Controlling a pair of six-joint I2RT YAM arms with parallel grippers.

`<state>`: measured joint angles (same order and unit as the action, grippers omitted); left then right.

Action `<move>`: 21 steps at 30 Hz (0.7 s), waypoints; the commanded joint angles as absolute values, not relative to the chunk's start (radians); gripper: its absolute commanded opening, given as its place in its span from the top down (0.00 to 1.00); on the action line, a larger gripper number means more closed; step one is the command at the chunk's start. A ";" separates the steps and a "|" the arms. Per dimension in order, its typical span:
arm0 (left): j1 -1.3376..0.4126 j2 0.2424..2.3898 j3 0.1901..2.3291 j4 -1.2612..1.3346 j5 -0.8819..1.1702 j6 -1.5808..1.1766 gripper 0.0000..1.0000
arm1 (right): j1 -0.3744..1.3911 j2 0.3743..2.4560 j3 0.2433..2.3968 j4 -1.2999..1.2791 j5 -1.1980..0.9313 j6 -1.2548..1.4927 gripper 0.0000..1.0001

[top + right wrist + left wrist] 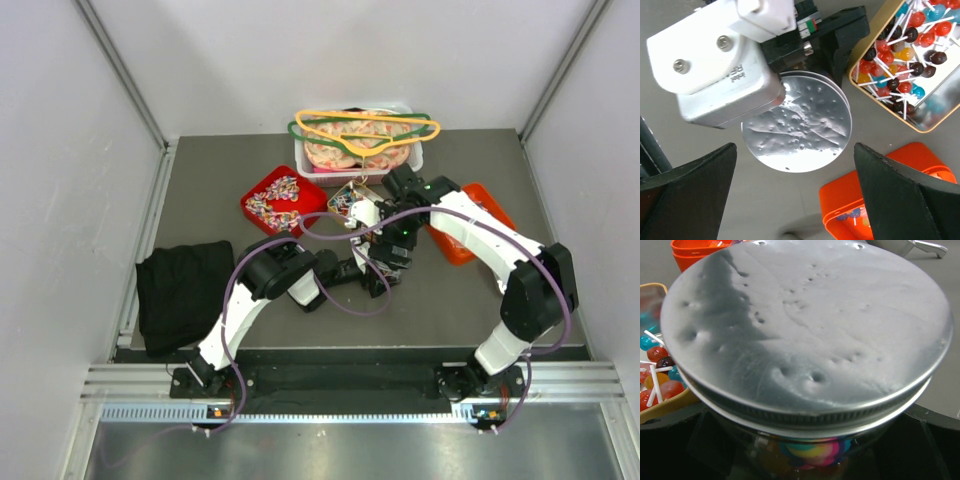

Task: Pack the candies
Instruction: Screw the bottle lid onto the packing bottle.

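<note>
Right fingers (pixel 905 200) spread wide over jar lid (pixel 800 130), candies (pixel 275 197) leftward.

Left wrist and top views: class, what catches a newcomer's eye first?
A dented silver lid on a sweet-filled jar fills the left wrist view. Beside it sits a yellow-rimmed tin of lollipops. At the back of the top view, bright hangers lie across a white bin.

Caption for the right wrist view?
Open right gripper hovering over a dented jar lid, left arm alongside, lollipop tin and orange box nearby.
</note>
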<state>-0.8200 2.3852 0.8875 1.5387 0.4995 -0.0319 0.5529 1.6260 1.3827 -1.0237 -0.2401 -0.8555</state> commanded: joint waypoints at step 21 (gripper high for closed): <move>-0.822 2.442 0.864 1.689 0.506 -0.110 0.02 | 0.462 1.545 1.267 -0.772 -0.118 -0.812 0.01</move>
